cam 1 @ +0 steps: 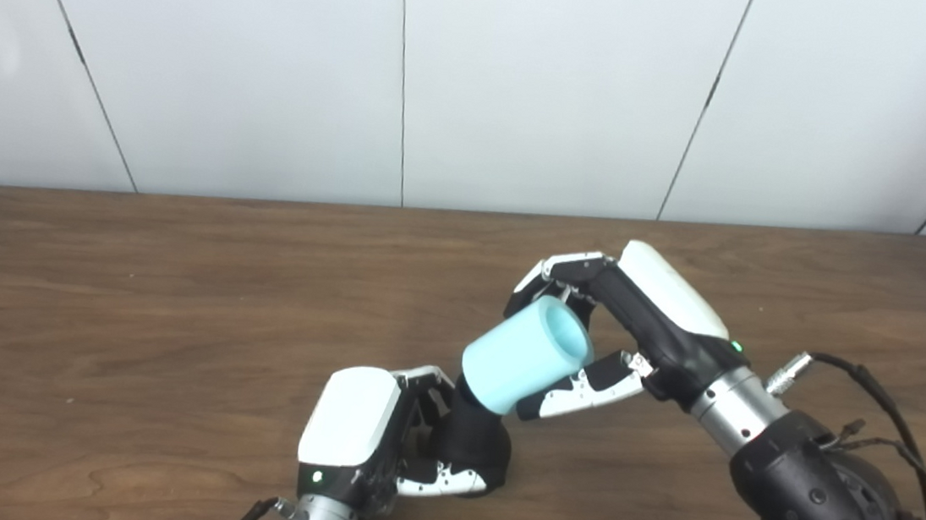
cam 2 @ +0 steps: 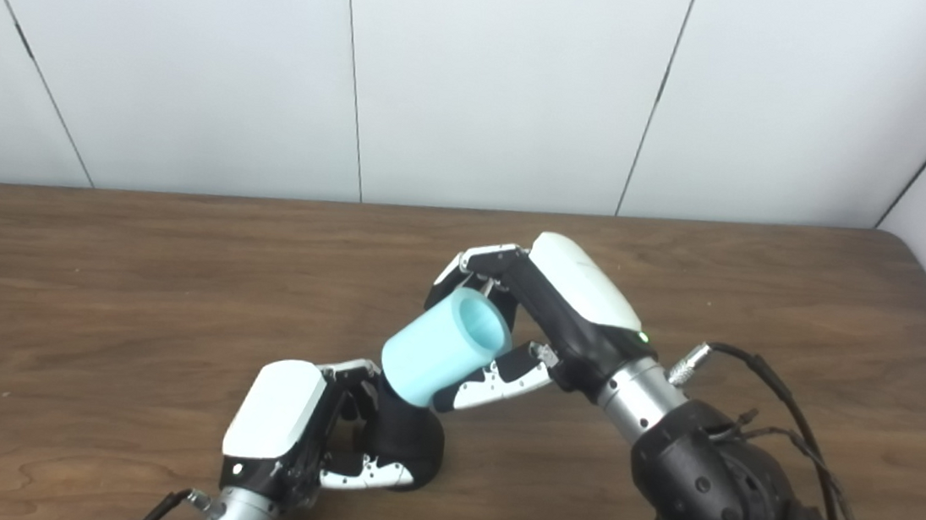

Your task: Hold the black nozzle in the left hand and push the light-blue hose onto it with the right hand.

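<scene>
The light-blue hose sits tilted, its lower end already over the black nozzle, the right hand grasping it while the left hand clasps the nozzle low over the tabletop. I'd push straight along the nozzle's line, left fingers braced. Open tabletop lies all round, edges well away.

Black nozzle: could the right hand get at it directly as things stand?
Probably not. The right hand is shut on the light-blue hose, whose lower end covers the black nozzle, and the left hand wraps the nozzle's base.
</scene>
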